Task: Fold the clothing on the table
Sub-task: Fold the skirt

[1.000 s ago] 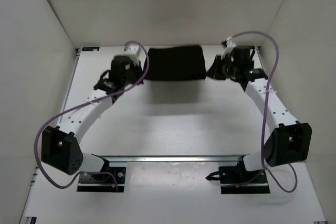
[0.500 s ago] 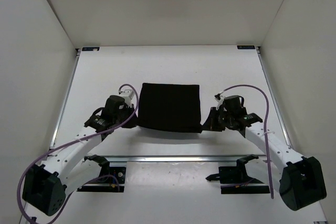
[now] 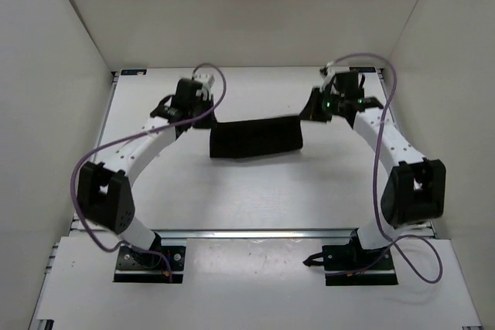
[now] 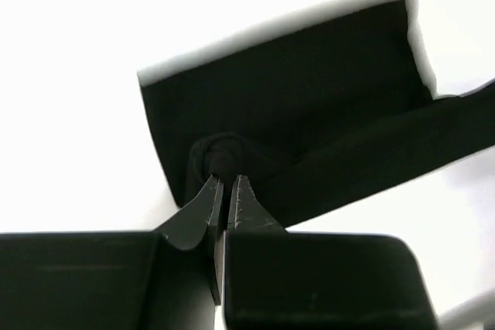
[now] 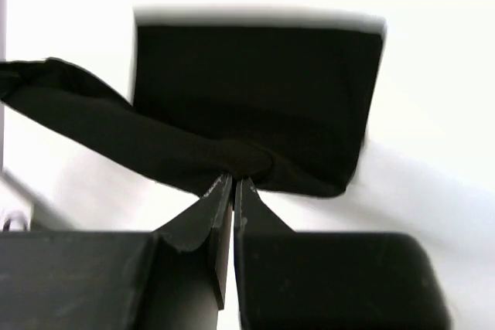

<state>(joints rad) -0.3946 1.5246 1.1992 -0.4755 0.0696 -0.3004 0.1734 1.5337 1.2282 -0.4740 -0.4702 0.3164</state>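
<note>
Stretching left to right across the far half of the white table [image 3: 255,191], the clothing [image 3: 255,138] is running as a long, soft, matte black band; left fingers [image 4: 203,210] and right fingers [image 5: 207,208] are pinching its bunched ends.

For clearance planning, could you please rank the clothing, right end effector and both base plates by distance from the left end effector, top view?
1. clothing: pinched in the left end effector.
2. right end effector: across the clothing, right.
3. left base plate: near edge, left.
4. right base plate: near edge, right.
</note>
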